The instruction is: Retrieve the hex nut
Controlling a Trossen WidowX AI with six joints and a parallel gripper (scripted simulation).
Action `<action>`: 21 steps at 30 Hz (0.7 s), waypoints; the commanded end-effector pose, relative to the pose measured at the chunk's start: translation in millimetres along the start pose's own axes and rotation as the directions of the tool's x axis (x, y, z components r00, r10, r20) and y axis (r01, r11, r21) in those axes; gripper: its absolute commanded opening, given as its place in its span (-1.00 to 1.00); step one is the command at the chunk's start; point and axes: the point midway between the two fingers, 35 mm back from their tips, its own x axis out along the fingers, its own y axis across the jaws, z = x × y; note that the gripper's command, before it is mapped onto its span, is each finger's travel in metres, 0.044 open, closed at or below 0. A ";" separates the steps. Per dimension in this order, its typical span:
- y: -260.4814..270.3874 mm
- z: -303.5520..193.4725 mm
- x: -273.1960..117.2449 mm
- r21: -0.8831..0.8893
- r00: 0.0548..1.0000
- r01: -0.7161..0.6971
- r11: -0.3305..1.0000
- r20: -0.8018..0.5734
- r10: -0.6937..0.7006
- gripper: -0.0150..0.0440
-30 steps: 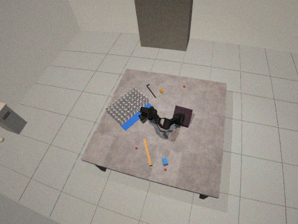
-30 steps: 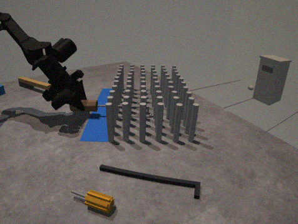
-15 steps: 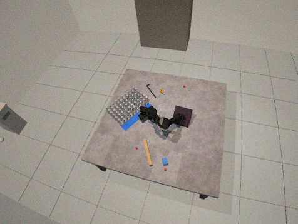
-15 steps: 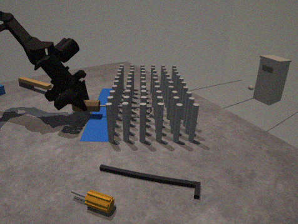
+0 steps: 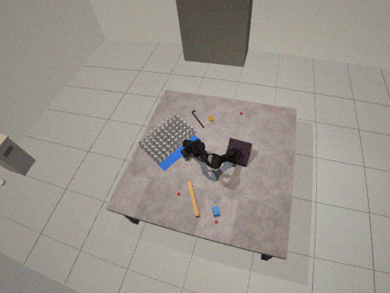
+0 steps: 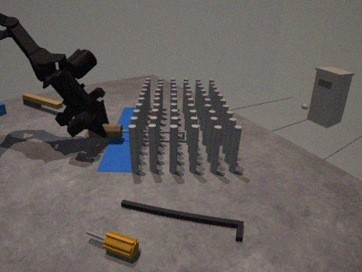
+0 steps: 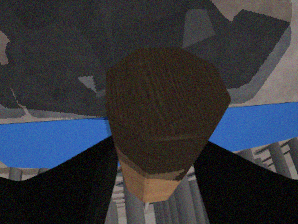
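Spacers (image 5: 167,137) (image 6: 173,152) (image 7: 186,202), standing in rows, thin hooked rod (image 6: 157,132) reaching in between them; nut not made out. Hand (image 5: 185,152) (image 6: 103,131) (image 7: 156,145) clenched on rod's wooden handle (image 6: 113,131) (image 7: 165,110), above blue strip (image 5: 174,159) (image 6: 115,156) (image 7: 47,142). Bench (image 5: 262,196) (image 6: 68,197): black L-shaped tool (image 5: 198,119) (image 6: 182,215), yellow-handled tool (image 5: 211,119) (image 6: 121,244), wooden bar (image 5: 193,200) (image 6: 42,101), blue block (image 5: 215,211) (image 6: 2,109). Room: tiled floor (image 5: 340,172), grey cabinet (image 5: 16,156) (image 6: 330,98)
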 end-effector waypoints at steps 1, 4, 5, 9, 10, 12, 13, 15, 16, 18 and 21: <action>1.3 -1.3 1.9 0.006 1.000 -0.002 1.000 -0.015 0.003 -0.49; 2.2 -0.2 3.8 0.007 1.000 -0.003 1.000 -0.015 0.003 -0.49; 2.4 0.1 4.4 0.008 1.000 -0.003 1.000 -0.015 0.003 -0.49; 3.6 0.8 6.6 0.008 1.000 -0.004 1.000 -0.014 0.004 -0.49; 3.9 1.0 7.1 0.008 1.000 -0.004 1.000 -0.014 0.004 -0.49; 4.4 1.5 8.2 0.009 1.000 -0.004 1.000 -0.014 0.005 -0.49; 4.7 1.7 8.8 0.009 1.000 -0.005 1.000 -0.014 0.005 -0.49; 4.5 2.0 8.7 0.009 1.000 -0.005 1.000 -0.014 0.005 -0.49; 4.3 2.1 8.6 0.009 1.000 -0.005 1.000 -0.014 0.005 -0.49; 3.7 2.7 8.2 0.009 1.000 -0.004 1.000 -0.014 0.005 -0.49; 2.6 4.1 7.5 0.008 1.000 -0.004 1.000 -0.014 0.004 -0.49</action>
